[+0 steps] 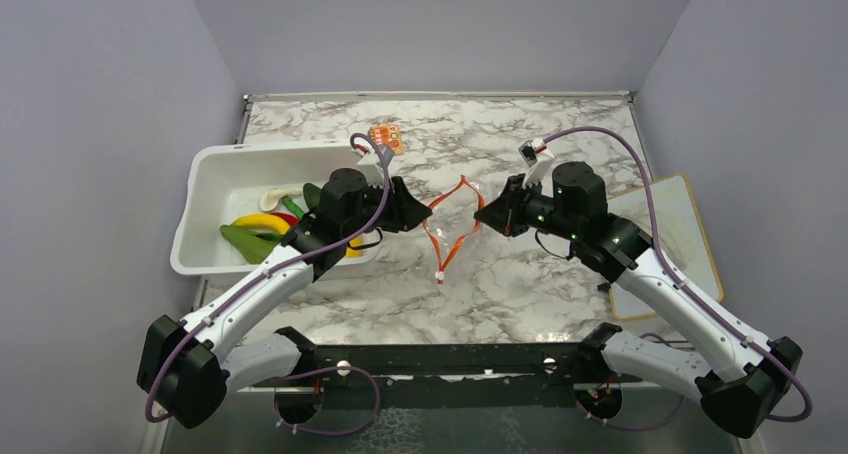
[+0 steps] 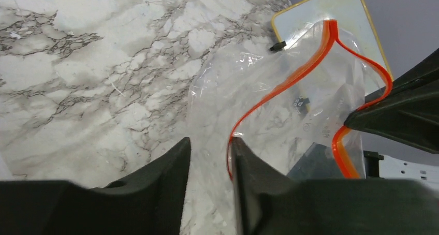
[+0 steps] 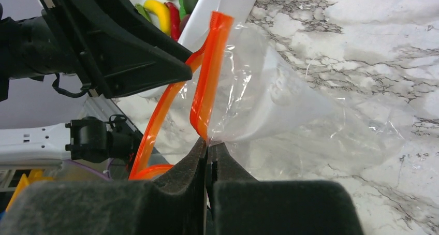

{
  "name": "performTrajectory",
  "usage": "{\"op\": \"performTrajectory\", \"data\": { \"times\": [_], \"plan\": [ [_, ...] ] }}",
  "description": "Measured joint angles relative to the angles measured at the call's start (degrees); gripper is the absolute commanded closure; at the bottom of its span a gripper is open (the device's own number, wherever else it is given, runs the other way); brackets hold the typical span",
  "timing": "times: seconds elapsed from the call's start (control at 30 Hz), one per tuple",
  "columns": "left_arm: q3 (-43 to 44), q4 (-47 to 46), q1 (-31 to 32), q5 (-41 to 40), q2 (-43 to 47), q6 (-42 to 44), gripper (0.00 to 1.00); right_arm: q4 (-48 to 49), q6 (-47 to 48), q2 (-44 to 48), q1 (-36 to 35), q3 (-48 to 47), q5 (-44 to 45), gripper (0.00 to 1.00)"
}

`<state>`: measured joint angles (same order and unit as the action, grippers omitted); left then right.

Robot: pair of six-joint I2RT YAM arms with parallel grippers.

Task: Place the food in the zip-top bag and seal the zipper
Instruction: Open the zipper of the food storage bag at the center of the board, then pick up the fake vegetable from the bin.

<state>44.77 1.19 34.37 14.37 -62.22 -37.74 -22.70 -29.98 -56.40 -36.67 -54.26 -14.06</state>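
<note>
While the right gripper [image 3: 208,144] is clamped shut on the zipper [image 3: 209,74], the zip-top bag [image 3: 290,105] hangs from that single pinch, between the two arms and over the marble table [image 1: 520,284]. This grip lifts the mouth edge within reach of the other arm, and the clear film drapes away below it. You cannot tell whether the lower film rests on the table.

The left gripper [image 2: 209,142] has its jaws apart. The orange-red strip lies against the inner face of one finger but is not pinched. With only one side of the mouth held, treat the opening as slack: the strip curls in a loop instead of standing wide.

The food [image 1: 262,224] lies in the white tub [image 1: 230,169], just beside the left arm and apart from the bag. None of it shows inside the bag.

Judge the task as early: loading is not yet begun and the seal is open. Expect the floppy film to fold or swing if you push an item against it, so support the free lip first.
</note>
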Motion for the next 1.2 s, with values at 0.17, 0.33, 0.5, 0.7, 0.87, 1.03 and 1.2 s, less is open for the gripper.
{"op": "performTrajectory", "data": {
  "times": [0.17,0.33,0.5,0.7,0.87,1.03,1.2],
  "plan": [
    [1.27,0.79,0.00,2.58,0.55,0.07,0.35,-0.98,0.48,0.02,0.02,-0.02,1.18,0.99],
    [5.95,5.18,0.00,0.66,1.66,2.62,0.32,-4.87,2.25,-0.13,0.02,-1.03,4.33,0.99],
    [11.45,11.58,0.00,-4.92,1.68,6.58,0.29,-10.14,3.80,-0.70,0.02,-4.48,8.15,0.99],
    [14.01,17.51,-0.17,-12.81,0.96,9.73,0.29,-19.67,4.98,-1.51,0.02,-13.05,15.04,0.99],
    [14.56,21.00,-3.56,-17.00,-0.98,11.26,0.29,-27.21,6.93,-3.28,0.02,-22.62,27.26,0.99],
    [14.32,21.90,-10.45,-17.64,-2.64,12.61,0.28,-28.94,8.28,-6.34,0.24,-22.08,29.99,0.99],
    [12.66,21.86,-16.44,-18.38,-4.52,12.96,0.25,-24.55,8.17,-9.84,0.24,-12.90,22.45,0.99]
  ]
}}
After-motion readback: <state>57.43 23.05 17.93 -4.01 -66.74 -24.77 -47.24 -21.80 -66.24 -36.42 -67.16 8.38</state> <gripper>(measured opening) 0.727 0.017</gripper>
